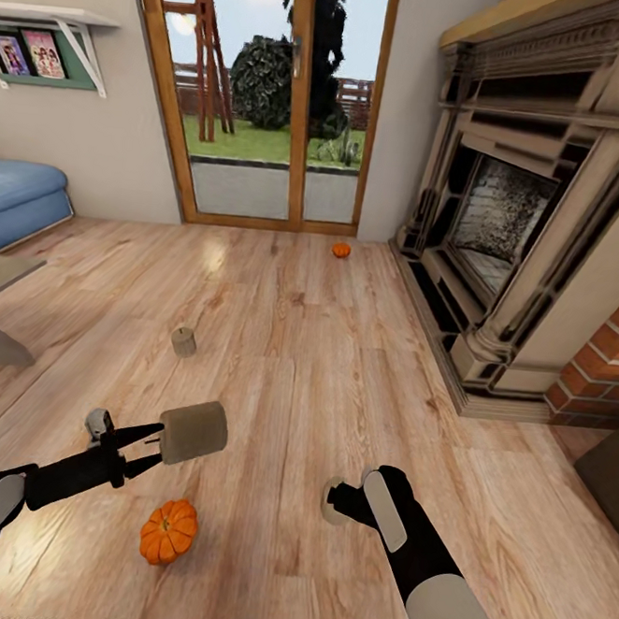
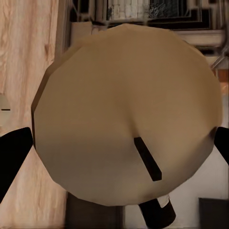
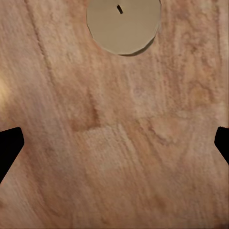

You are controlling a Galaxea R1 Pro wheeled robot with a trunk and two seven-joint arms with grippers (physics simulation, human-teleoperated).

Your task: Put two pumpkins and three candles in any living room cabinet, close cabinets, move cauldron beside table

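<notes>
- Above the floor (image 1: 305, 365), one candle (image 1: 192, 432) is gripped by the left end effector (image 1: 154, 442).
- The right end effector (image 3: 114, 143), open, should be centred over the second candle (image 3: 123, 24) before closing.

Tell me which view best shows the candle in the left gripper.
Left wrist view: the held candle shows its top face and wick, flanked by the fingertips. Head view shows it side-on in the left gripper, off the floor.
</notes>
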